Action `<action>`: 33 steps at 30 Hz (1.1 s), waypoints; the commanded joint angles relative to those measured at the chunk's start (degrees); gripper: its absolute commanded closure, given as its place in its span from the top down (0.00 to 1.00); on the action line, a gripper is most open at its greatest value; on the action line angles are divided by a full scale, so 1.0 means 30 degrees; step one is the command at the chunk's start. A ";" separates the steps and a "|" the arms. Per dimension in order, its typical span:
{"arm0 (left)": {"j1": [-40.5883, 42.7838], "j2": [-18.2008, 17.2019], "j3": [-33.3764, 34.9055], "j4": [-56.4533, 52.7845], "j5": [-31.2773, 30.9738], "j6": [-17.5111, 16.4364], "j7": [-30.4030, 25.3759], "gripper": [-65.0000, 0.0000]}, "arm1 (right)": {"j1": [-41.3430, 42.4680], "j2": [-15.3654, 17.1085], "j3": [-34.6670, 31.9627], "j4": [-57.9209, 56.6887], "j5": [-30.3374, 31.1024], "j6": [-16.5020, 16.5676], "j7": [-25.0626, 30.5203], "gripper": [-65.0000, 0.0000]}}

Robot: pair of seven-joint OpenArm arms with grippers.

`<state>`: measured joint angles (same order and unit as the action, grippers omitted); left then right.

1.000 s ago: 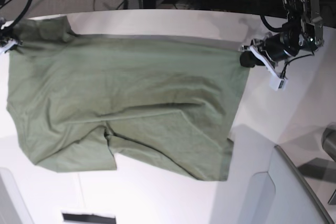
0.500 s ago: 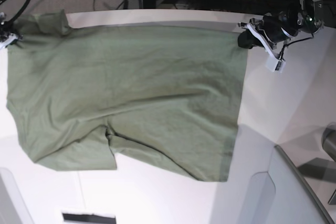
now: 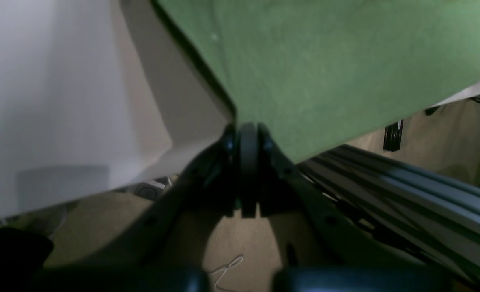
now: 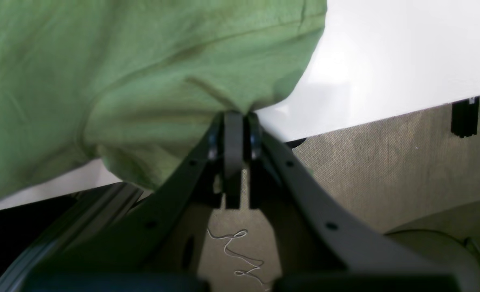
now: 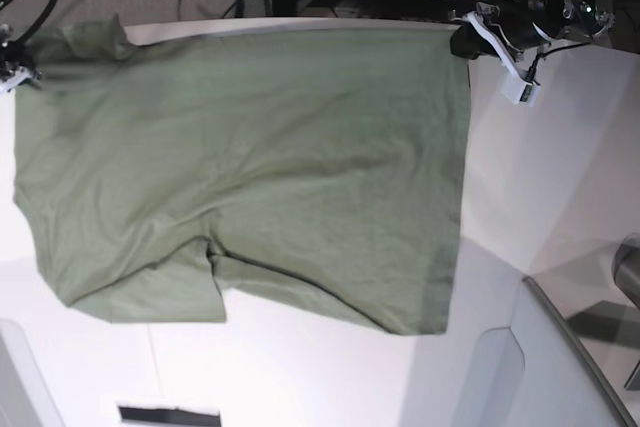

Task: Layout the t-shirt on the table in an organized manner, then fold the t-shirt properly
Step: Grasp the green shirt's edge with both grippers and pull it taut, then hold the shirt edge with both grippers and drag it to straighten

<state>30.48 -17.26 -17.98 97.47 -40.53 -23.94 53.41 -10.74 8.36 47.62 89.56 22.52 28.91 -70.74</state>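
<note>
Between our two hands the olive-green t-shirt (image 5: 240, 167) lies spread over the white desk (image 5: 300, 377), its cloth mostly flat with a few shallow creases. Our left hand (image 5: 463, 40) sits at the far corner of the shirt on the base view's right, at the curved far edge of the desk; its jaws are pressed together on the corner of the hem. From the left wrist view, that hand (image 3: 246, 136) pinches the very tip of the green cloth (image 3: 325, 69), which fans out ahead of it, with the desk surface (image 3: 53, 101) to one side and the carpeted floor (image 3: 240, 239) below. Our right hand (image 5: 14, 75) sits at the opposite far corner, on the base view's left, mostly cut off by the frame edge. From the right wrist view, this hand (image 4: 235, 134) has its jaws closed tight on a bunched fold of the shirt (image 4: 114, 81), near a short sleeve; the fabric gathers into wrinkles just ahead of the jaws. Nearest the camera, away from both hands, the lower edge of the shirt shows a second short sleeve (image 5: 140, 292) lying flat, beside a notch where it meets the body. A grey angled panel (image 5: 545, 367) stands near the desk's front corner, apart from the shirt.
</note>
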 commanded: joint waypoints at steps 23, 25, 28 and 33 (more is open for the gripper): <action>-0.1999 0.0140 -0.2052 0.0667 -0.0247 -0.0063 0.1260 0.00 | 0.0753 0.0393 -0.2758 0.2631 0.0126 -0.2207 -0.0376 0.00; -0.2790 0.0170 -0.2022 0.0579 -0.0218 -0.0063 0.1963 0.00 | 0.1105 0.0393 -0.3168 0.2338 0.0126 -0.2207 -0.0435 0.00; -0.3786 0.0199 -0.1964 0.0550 -0.0218 -0.0063 0.2315 0.00 | 0.1779 0.0744 -0.3667 0.1341 0.0097 -0.2236 -0.0435 0.00; -0.5134 0.0199 -0.1964 0.0316 -0.0218 -0.0063 0.3194 0.00 | 0.2951 0.1418 -0.3930 -0.0651 0.0097 -0.2236 -0.0259 0.00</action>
<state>15.66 -15.84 -23.57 97.67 -40.38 -23.94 64.10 -2.92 11.46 35.62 86.56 22.31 22.26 -72.25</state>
